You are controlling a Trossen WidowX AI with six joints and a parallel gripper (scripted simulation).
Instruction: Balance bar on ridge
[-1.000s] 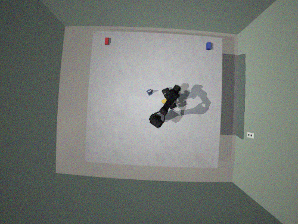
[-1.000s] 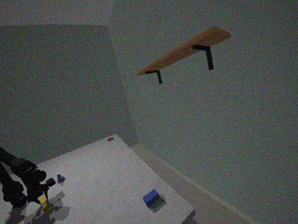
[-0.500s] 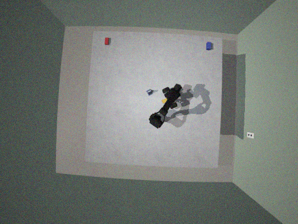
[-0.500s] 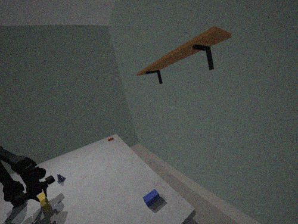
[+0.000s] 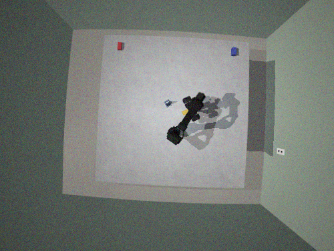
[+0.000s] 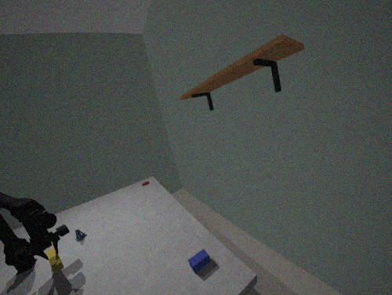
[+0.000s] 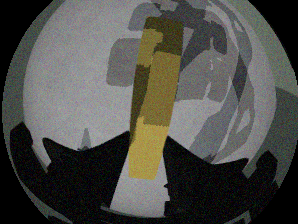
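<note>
Currently, the yellow bar (image 5: 185, 112) (image 6: 53, 258) (image 7: 158, 100) is gripped between the fingers of the gripper (image 6: 51, 247) (image 7: 147, 137), the landmark here being the small dark blue ridge (image 5: 168, 103) (image 6: 80, 235). The bar is held near the ridge, off to one side and not across it; whether the table (image 5: 133, 133) (image 6: 137, 235) (image 7: 75, 75) is touched by the bar cannot be told. Well apart from the ridge, a red block (image 5: 119, 46) (image 6: 146, 183) and a blue block (image 5: 234, 51) (image 6: 199, 260) are seen on the tabletop. By the black arm (image 5: 191, 115) (image 6: 29, 220), shadows are cast beside the ridge.
</note>
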